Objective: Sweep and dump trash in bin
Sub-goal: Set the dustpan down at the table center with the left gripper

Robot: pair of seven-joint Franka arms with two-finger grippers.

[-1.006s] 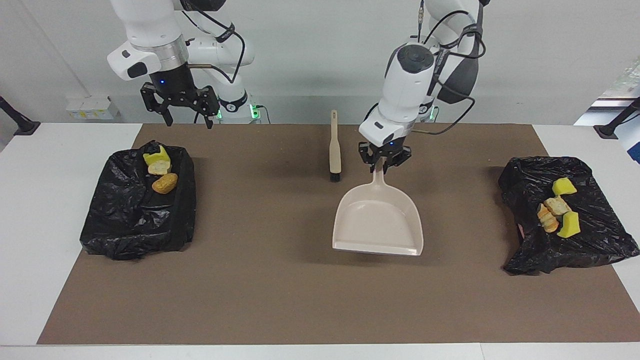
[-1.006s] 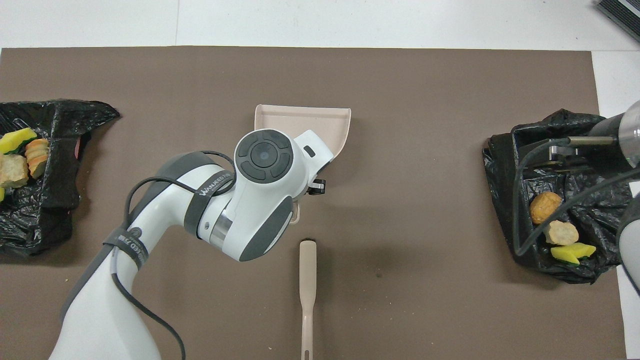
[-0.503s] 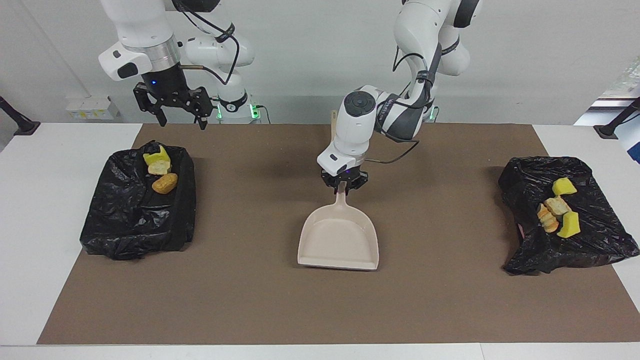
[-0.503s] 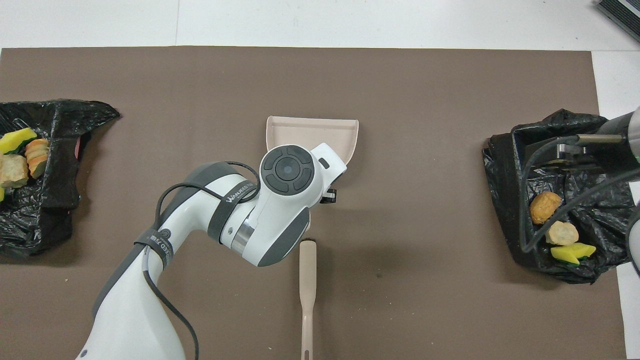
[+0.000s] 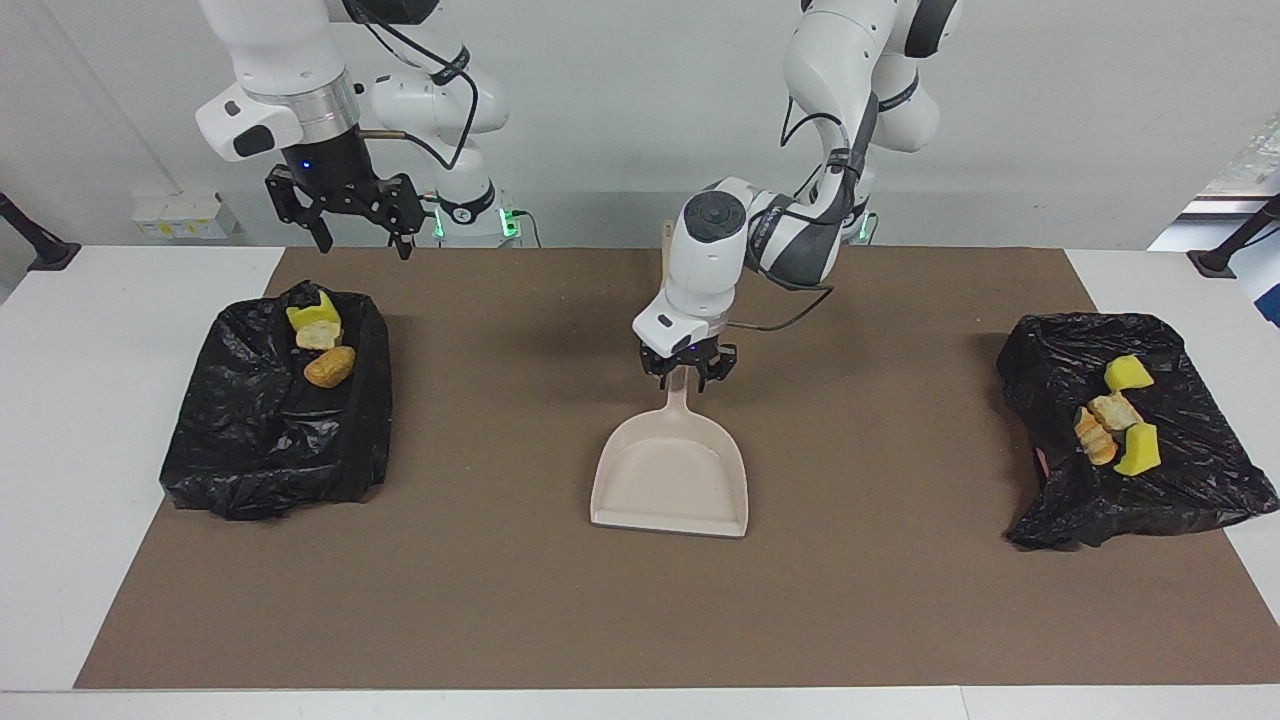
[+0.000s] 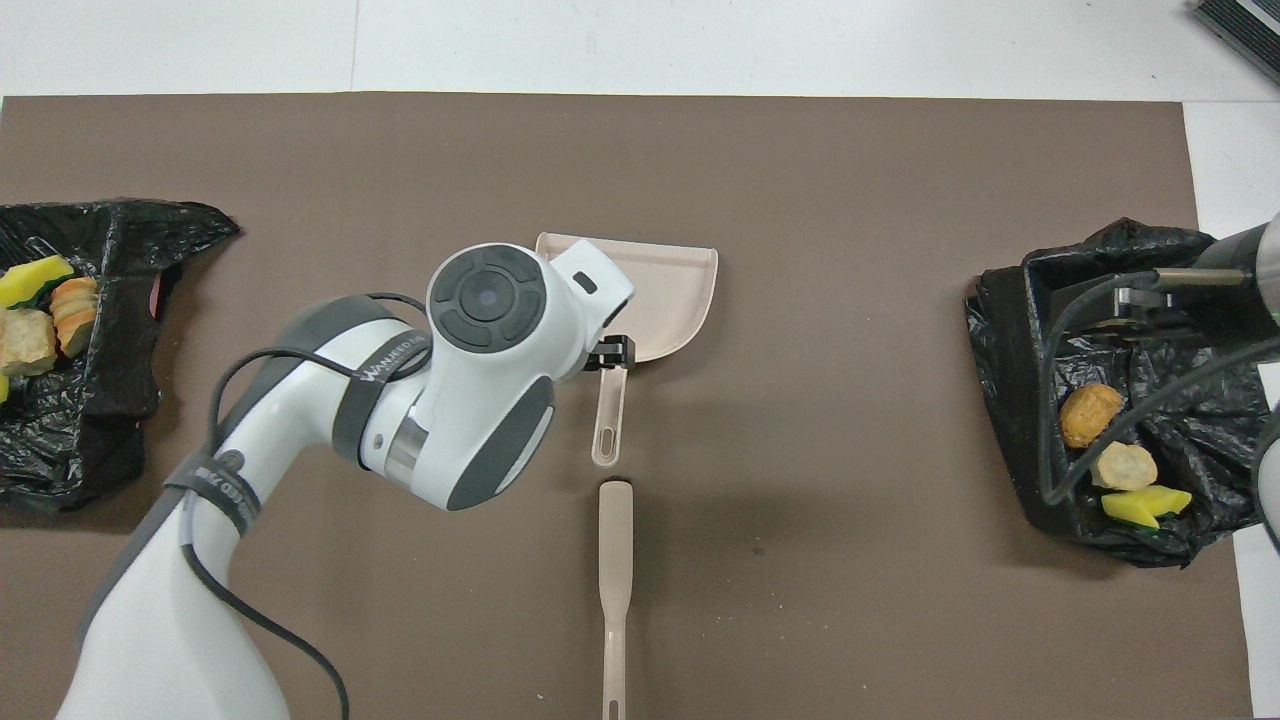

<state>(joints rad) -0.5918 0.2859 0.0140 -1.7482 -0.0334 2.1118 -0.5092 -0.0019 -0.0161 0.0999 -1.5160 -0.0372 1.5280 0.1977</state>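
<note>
Brown matting is covering our table, and two black-bagged bins are sitting at its ends. We are seeing three trash scraps lying in the bin under our right hand, four in the other bin. Our left hand is hovering spread open over the dustpan handle, gripping nothing; the right is waiting open, empty.

A beige dustpan lies mid-frame on the brown mat; a hand brush lies at the overhead view's bottom centre; white counter underneath.
</note>
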